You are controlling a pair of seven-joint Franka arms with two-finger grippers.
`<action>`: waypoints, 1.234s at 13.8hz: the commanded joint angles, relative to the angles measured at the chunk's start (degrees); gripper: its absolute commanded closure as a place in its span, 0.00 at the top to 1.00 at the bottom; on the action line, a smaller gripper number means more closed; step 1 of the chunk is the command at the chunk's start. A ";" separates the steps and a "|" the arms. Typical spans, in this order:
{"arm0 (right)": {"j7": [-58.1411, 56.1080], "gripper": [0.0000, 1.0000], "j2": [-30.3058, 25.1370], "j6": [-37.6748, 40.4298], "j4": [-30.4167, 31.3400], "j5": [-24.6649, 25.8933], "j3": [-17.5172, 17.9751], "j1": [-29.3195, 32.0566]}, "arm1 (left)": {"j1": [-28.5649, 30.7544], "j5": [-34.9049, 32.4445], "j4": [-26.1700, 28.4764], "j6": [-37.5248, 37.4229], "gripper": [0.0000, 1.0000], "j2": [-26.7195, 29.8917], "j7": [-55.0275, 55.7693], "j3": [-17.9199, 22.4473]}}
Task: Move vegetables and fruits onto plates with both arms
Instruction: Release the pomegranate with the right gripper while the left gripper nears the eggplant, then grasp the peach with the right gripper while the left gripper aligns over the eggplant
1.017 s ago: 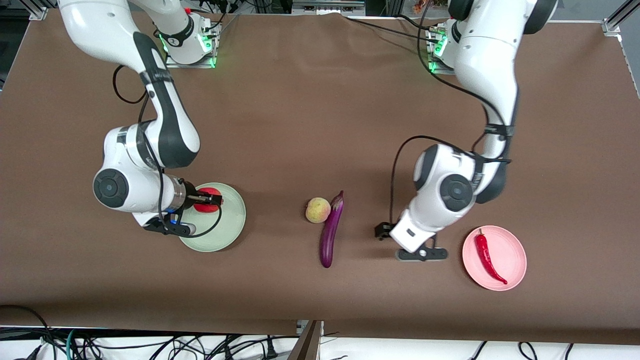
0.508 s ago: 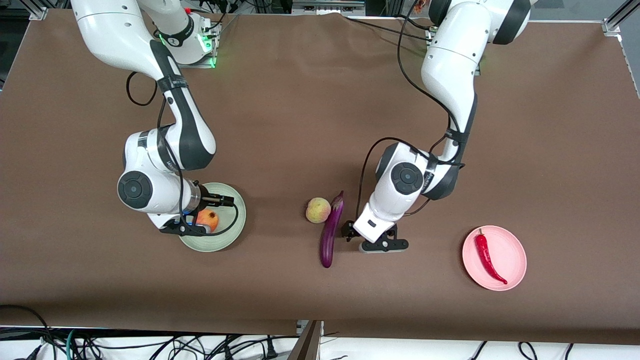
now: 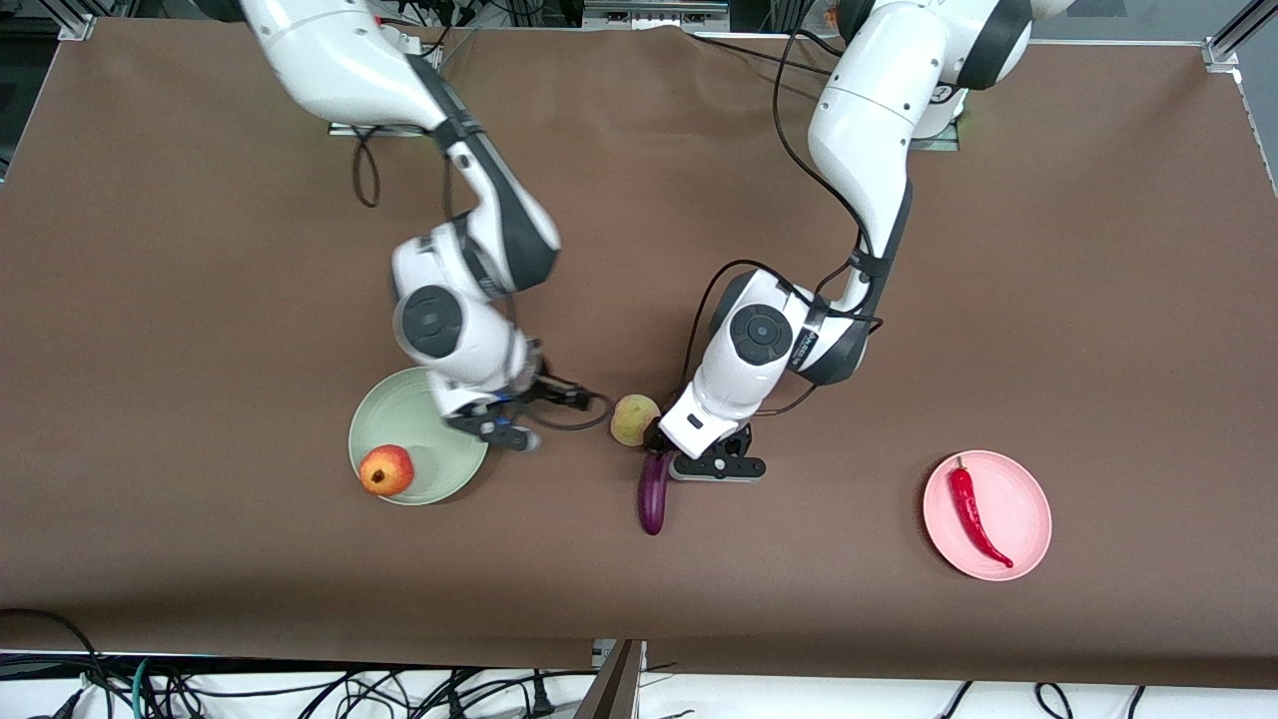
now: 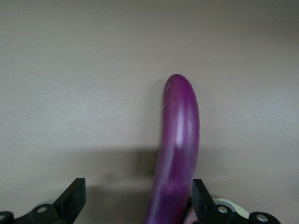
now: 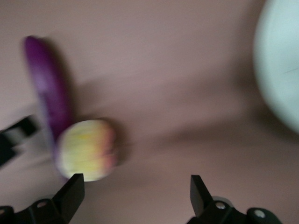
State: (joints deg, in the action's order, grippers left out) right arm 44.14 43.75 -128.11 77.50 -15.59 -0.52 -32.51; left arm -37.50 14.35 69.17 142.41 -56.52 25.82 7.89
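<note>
Left hand (image 3: 661,446) (open) over eggplant (image 3: 654,494), tip toward camera

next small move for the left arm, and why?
Probably lower the open left gripper and close on the long glossy purple eggplant. It hangs over the eggplant's stem end, beside the pale yellow-pink peach, and the eggplant lies between its fingers in the left wrist view. The open right gripper is heading for the peach.
</note>
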 commanded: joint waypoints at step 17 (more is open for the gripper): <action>3.41 1.00 4.77 -4.33 -3.85 -1.63 1.57 -0.80 | 7.88 1.30 -1.06 7.44 0.91 -3.25 -9.21 -2.79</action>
State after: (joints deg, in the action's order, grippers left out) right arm 46.87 48.55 -132.96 74.12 -16.00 0.76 -33.15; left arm -30.98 14.35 68.87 149.72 -59.97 18.63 6.42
